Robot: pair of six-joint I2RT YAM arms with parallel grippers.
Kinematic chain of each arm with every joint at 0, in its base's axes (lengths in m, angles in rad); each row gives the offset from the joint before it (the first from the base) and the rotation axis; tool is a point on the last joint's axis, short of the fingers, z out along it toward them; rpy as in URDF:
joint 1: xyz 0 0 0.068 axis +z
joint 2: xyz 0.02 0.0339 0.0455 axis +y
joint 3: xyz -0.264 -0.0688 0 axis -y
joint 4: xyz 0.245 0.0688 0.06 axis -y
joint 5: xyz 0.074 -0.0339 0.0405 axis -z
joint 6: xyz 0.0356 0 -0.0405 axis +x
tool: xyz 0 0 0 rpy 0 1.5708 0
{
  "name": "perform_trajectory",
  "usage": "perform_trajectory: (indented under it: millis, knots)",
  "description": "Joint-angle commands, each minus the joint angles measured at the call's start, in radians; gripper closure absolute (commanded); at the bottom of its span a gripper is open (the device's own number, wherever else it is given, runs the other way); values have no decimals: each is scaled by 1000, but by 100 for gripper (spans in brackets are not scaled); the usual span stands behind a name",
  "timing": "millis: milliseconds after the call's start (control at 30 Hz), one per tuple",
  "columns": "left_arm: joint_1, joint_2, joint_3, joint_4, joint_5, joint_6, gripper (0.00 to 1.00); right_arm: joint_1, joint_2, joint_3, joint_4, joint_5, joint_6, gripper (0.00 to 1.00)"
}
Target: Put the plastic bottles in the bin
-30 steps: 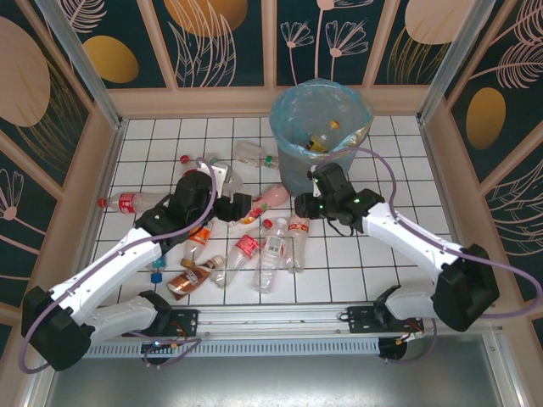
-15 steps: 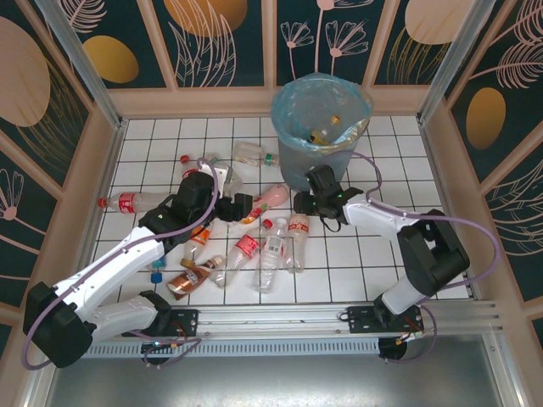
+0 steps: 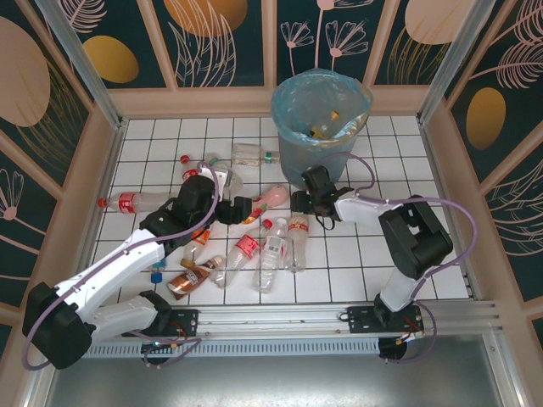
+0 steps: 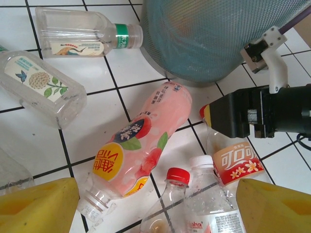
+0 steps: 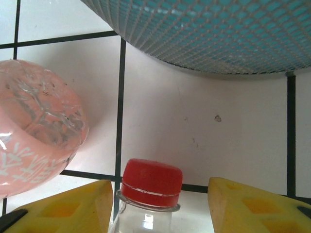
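My left gripper [image 3: 240, 209] hangs open above the pink bottle [image 4: 141, 141], which lies among other plastic bottles [image 3: 270, 248] on the tiled desk [image 3: 170, 136]. My right gripper [image 5: 154, 204] is open, its pads flanking a red-capped bottle [image 5: 151, 182] without touching it. The bin [image 3: 297, 161] stands just behind.

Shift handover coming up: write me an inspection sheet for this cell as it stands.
Surface: white tiled floor, no spill seen.
Job's things: bin upright at the back, some bottles inside; plastic bottles lie scattered on the tiles, a pink bottle near its base.
Clutter: small blue piece among the near bottles, too small to identify.
End effectors: left end effector open over the pink bottle's neck; right end effector open, astride a red-capped bottle.
Cables: purple cables arch above the floor; no snag seen.
Surroundings: floral wall panels; metal rail at the near edge.
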Motion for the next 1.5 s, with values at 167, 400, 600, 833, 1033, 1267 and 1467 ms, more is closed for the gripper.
perform_trajectory:
  millis: [167, 400, 600, 833, 1033, 1267, 1467]
  knots:
    - [-2, -12, -7, 33, -1, -2, 15, -6, 42, 46, 17, -7, 18, 44]
    - [-2, -10, -15, 48, 0, -5, 15, -8, 59, 55, 7, -41, 27, 47]
    - [-2, -23, -17, 45, -3, -6, 15, -8, 19, 40, 2, -44, 44, 58]
    - [-2, -50, -4, 26, -19, 0, 15, -6, -81, -11, 5, -46, 54, 83]
    - [-2, -73, 26, -2, -44, 15, 15, 18, -212, -76, 1, -22, 70, 90]
    - [-2, -92, 99, -52, -78, 64, 15, 82, -432, -115, -29, 48, 36, 100]
    - [-2, -111, 159, -55, -114, 149, 15, 146, -642, -86, -40, 68, -100, 100]
